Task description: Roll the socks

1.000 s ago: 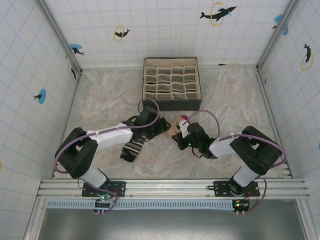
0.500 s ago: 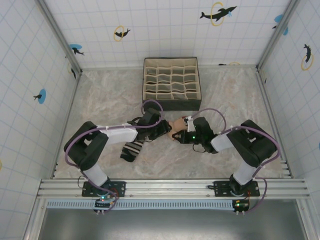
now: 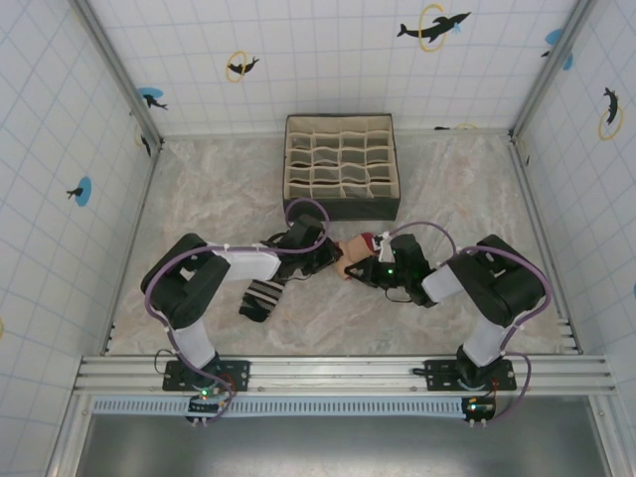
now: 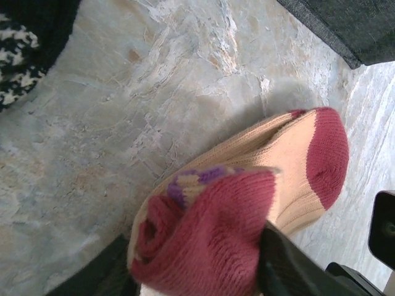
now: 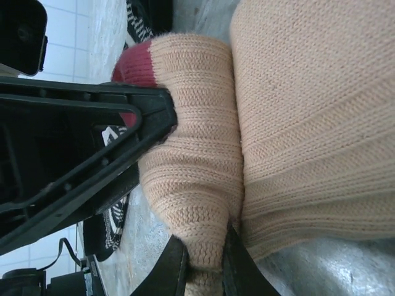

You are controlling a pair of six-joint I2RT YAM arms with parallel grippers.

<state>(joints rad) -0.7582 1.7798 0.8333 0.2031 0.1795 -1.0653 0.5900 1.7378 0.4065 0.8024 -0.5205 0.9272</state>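
Note:
The tan sock (image 3: pixel 349 252) lies mid-table between both grippers, partly rolled. In the left wrist view its dark red cuff end is wound into a roll (image 4: pixel 203 240) with purple stripes showing, and the red toe (image 4: pixel 327 148) points away. My left gripper (image 4: pixel 197 271) sits on either side of this roll, black fingers (image 4: pixel 290 265) pressed against it. My right gripper (image 5: pixel 207 259) is shut on a fold of the tan sock (image 5: pixel 197 172). From above, the left gripper (image 3: pixel 323 260) and right gripper (image 3: pixel 366 266) nearly meet. The striped sock (image 3: pixel 260 296) lies flat under the left arm.
The beige gridded organiser box (image 3: pixel 341 167) stands just behind the grippers; its dark side (image 4: pixel 352 24) shows in the left wrist view. The left gripper's black finger (image 5: pixel 92 135) crosses close in front of the right wrist camera. Tiled walls enclose the table.
My left gripper has slid right onto the tan sock and its jaws have narrowed around the roll. My right gripper has turned almost in place, holding the sock throughout.

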